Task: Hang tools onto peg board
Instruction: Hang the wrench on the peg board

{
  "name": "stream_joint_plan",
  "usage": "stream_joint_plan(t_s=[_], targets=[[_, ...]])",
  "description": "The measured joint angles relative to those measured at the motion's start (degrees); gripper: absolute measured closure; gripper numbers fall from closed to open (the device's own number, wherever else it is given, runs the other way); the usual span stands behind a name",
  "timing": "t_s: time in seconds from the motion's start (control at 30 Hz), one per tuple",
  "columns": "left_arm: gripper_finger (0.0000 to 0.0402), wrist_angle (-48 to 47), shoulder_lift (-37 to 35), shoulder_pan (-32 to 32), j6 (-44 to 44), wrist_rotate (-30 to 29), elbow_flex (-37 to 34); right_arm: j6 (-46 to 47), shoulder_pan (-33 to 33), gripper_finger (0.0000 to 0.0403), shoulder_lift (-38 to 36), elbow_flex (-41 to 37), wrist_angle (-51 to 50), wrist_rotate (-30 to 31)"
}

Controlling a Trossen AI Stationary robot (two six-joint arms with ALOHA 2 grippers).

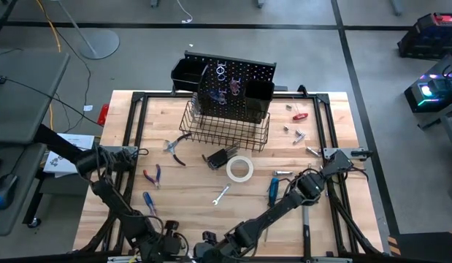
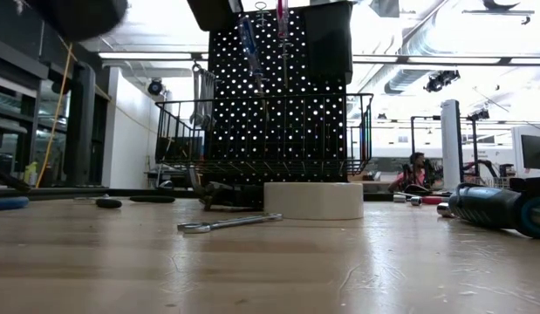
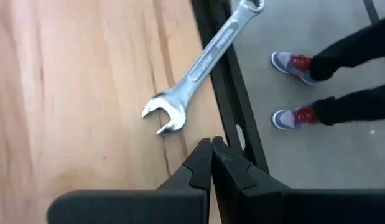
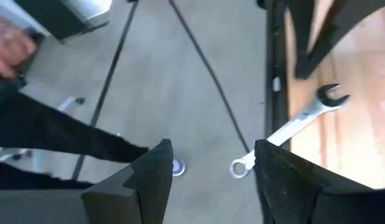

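In the left wrist view a silver wrench (image 3: 195,68) lies slantwise. Its open-jaw end rests on the wood and its ring end reaches over the black edge rail above the floor. My left gripper (image 3: 211,143) (image 1: 140,152) is shut, just short of the open-jaw end and clear of it. In the right wrist view a silver wrench (image 4: 292,127) also lies across a rail; I cannot tell if it is the same one. My right gripper (image 4: 211,149) (image 1: 341,155) hangs open above its ring end. The peg board (image 1: 233,88) (image 2: 278,96) stands at the far edge.
A wire basket (image 1: 226,128) hangs on the board's front. The tape roll (image 1: 240,169), hex key set, another wrench (image 1: 222,193), pliers (image 1: 174,150) and blue screwdrivers (image 1: 272,190) lie on the wood. A person's shoes (image 3: 292,62) stand on the floor beside the rail.
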Motion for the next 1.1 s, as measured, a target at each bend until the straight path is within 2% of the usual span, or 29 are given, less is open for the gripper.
stream_joint_plan(t_s=[0.1,0.23,0.43,0.6,0.8,0.9,1.1], targets=[[0.0401,2.01,0.02,0.0,6.04,1.99,-0.01,-0.45,0.36,0.0187,0.35,0.0,0.76,2.89],[0.0401,1.35,0.04,-0.19,12.59,4.25,-0.01,-0.12,0.73,0.0187,0.47,0.0,2.24,3.11],[0.0401,0.45,0.04,-0.07,13.69,3.2,0.05,-2.5,1.79,0.019,2.88,0.31,3.97,3.3],[0.0401,0.22,0.04,-0.01,10.0,2.19,0.05,-11.96,2.45,0.0209,3.53,0.66,3.13,3.83],[0.0401,-0.33,0.04,0.54,4.32,-0.6,0.05,-27.39,2.78,0.0229,3.87,0.57,3.78,9.68],[0.0401,0.36,0.04,1.16,0.87,0.02,0.05,-34.89,3.1,0.023,4.46,0.59,5.39,9.77],[0.0401,2.19,0.0,1.14,-4.07,0.04,0.44,-43.92,5.04,0.0222,5.06,0.55,6.38,10.2]])
